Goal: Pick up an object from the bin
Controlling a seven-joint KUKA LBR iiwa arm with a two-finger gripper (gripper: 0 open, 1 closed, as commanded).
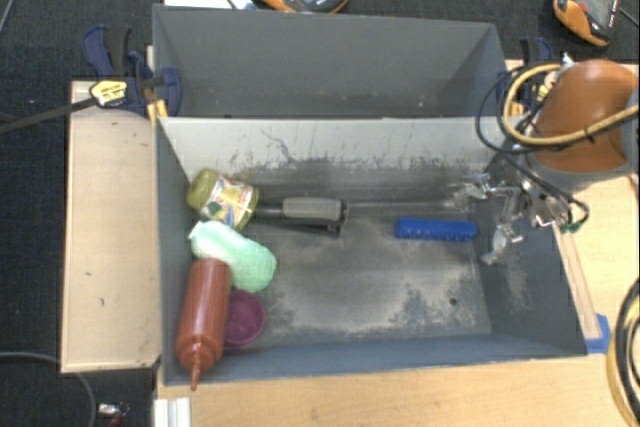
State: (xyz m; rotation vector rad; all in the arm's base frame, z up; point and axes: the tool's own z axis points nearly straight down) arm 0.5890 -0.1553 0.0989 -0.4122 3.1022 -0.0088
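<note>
Front left corner of the bin (330,355): a brown-red squeeze bottle (203,307) lies flat along the left wall, nozzle toward the front wall. A purple cup (247,320) sits just beside it on the right, touching it. Behind these, a pale green sponge (240,255) rests against the bottle's base end. Further back, a small tin (222,199) with a yellowish lid and a printed label lies on its side, touching the sponge. A dark grey handle (312,212) lies just right of the tin, near the foot of the back wall. A blue bar (435,230), ridged, lies flat on the floor right of centre, apart from the handle. The gripper (497,220) is low at the right side of the bin, just beside the bar's right end and near the right wall; contact with the bar cannot be told. Whether the jaws are open or closed: cannot tell. Above it, an orange cover (590,115) and looped cables (505,120) sit at the wrist, over the right rim.
</note>
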